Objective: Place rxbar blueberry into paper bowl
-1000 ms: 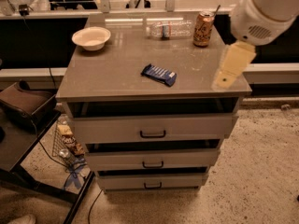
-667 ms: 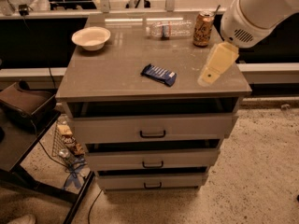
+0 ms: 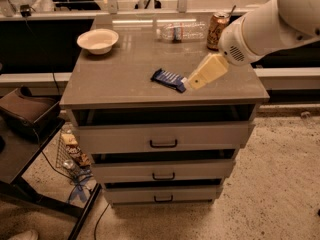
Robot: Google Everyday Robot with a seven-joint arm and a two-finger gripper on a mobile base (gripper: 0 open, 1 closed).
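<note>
The rxbar blueberry lies flat near the middle of the grey cabinet top, a dark blue wrapper with white lettering. The paper bowl stands upright and empty at the top's far left corner. My gripper hangs from the white arm that comes in from the upper right. Its tip is just right of the bar's right end, still well above the top.
A clear plastic bottle lies on its side at the back of the top. An orange drink can stands at the back right, behind the arm. Three drawers are below. A dark cart stands at the left.
My gripper has moved left and down across the cabinet top, from near the right edge to well above and just right of the bar. The bar, bowl, bottle and can have not moved.
</note>
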